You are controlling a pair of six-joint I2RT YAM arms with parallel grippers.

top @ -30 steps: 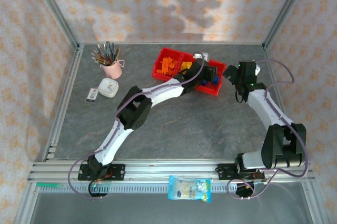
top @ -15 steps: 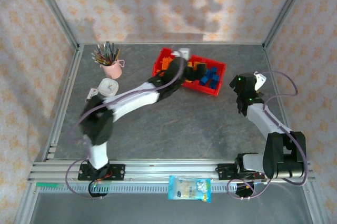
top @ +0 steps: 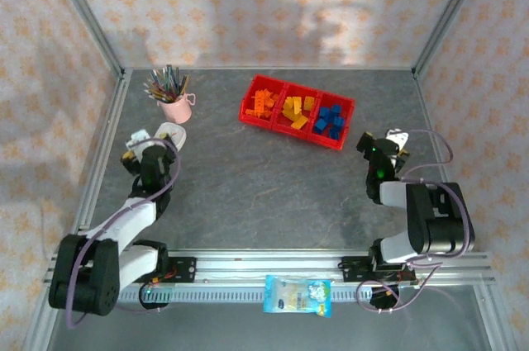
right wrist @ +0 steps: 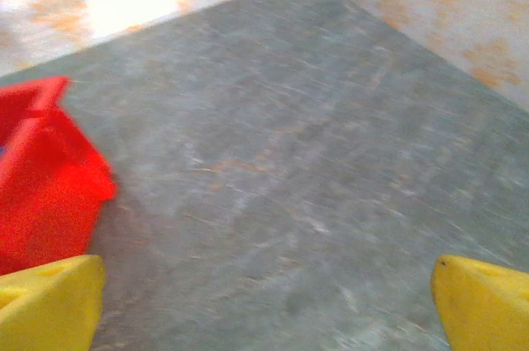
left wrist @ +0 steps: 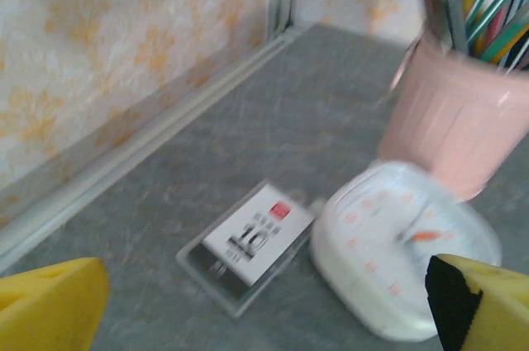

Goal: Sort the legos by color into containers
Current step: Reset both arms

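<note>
Left gripper (left wrist: 264, 305) seen wide open and empty, low over grey table (left wrist: 207, 144); small white clock (left wrist: 397, 244) and flat clear tag (left wrist: 252, 239) just ahead; pink plastic cup of pencils (left wrist: 446, 120) behind clock; right gripper (right wrist: 264, 310) wide open and empty too, near end of long red plastic three-part bin (top: 245, 111); small orange plastic toy bricks (top: 263, 103) found in left part, yellow bricks (top: 295, 109) in middle, blue bricks (top: 330, 120) in right.

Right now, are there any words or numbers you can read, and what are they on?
"10": on the small white label in a clear case beside the white clock.
Red mark and small print on that label: too blurred to read.
Marks on the clock face: too blurred.
Print on the packet at the front rail: too small.
</note>
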